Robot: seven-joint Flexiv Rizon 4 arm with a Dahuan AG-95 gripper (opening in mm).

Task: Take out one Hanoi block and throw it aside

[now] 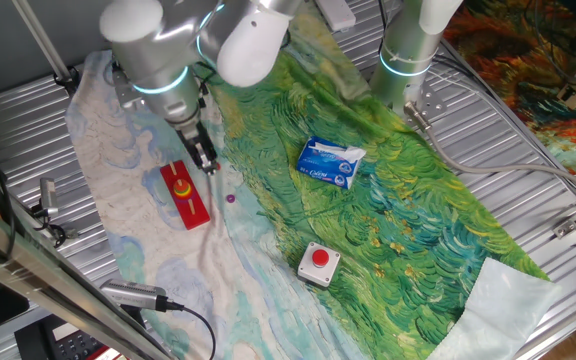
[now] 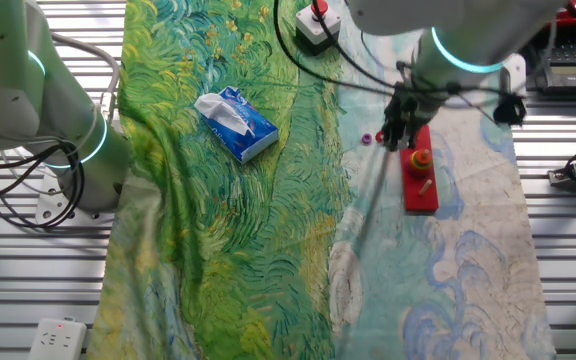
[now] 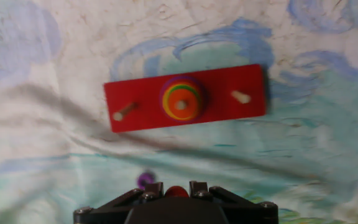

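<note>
Painted cloth [image 3: 36, 155]; clawed tiny red disc [image 3: 176, 191]

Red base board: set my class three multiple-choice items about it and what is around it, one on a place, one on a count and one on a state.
1. Where does the stack of discs sit on the red base board?
A. On the middle peg
B. On an end peg
C. Off the board, on the cloth

2. How many pegs on the board stand bare?
A. None
B. Two
C. Three

3. What is between the fingers?
A. Nothing, they are spread wide
B. The blue and white tissue pack
C. A small red disc

Answers:
1. A: the hand view shows the coloured rings on the centre peg.
2. B: both end pegs show bare wood.
3. C: a red piece sits clamped between the fingers at the bottom edge of the hand view.
</note>
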